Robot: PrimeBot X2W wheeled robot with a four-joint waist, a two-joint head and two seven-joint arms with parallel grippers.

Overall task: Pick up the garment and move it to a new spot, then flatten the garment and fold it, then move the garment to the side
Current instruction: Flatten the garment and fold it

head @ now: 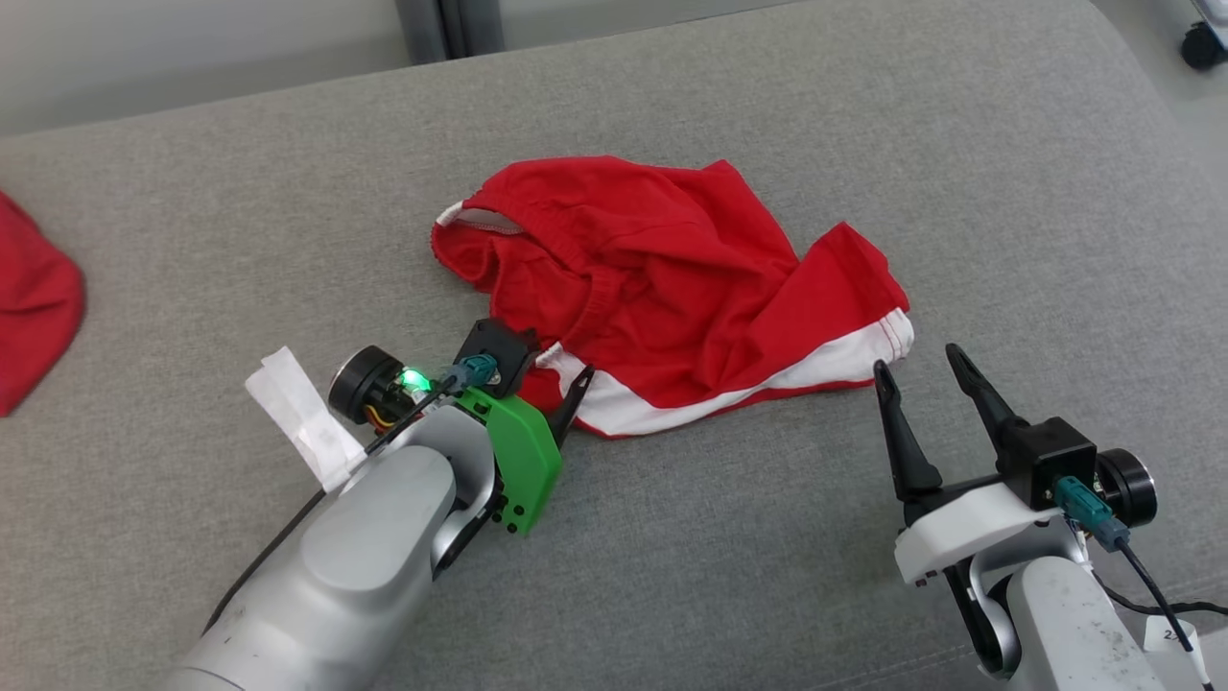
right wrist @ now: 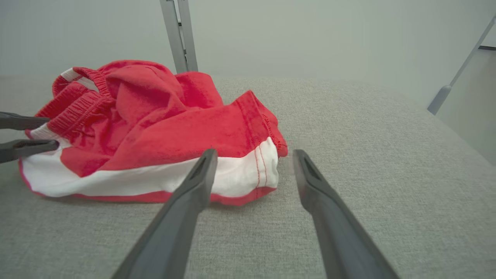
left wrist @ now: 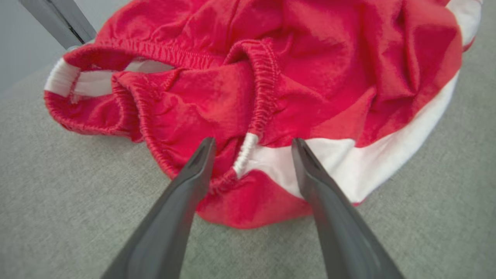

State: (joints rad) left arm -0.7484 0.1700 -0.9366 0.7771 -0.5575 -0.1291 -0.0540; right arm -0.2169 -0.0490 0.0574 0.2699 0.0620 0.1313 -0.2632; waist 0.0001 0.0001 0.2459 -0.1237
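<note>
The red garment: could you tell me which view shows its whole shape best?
The head view: nearly the whole crumpled garment is seen from above. The left wrist view crops it to gathered band and white stripe; the right wrist view sees it low, side-on.

place: lab-like room | signs: grey padded surface (head: 767, 576), metal post (right wrist: 186, 35), bare wall (right wrist: 310, 35)

A soft grey desk (right wrist: 368, 135) lay across the middle. A pale wall (right wrist: 310, 31) and grey post (right wrist: 180, 35) stood at the top.
</note>
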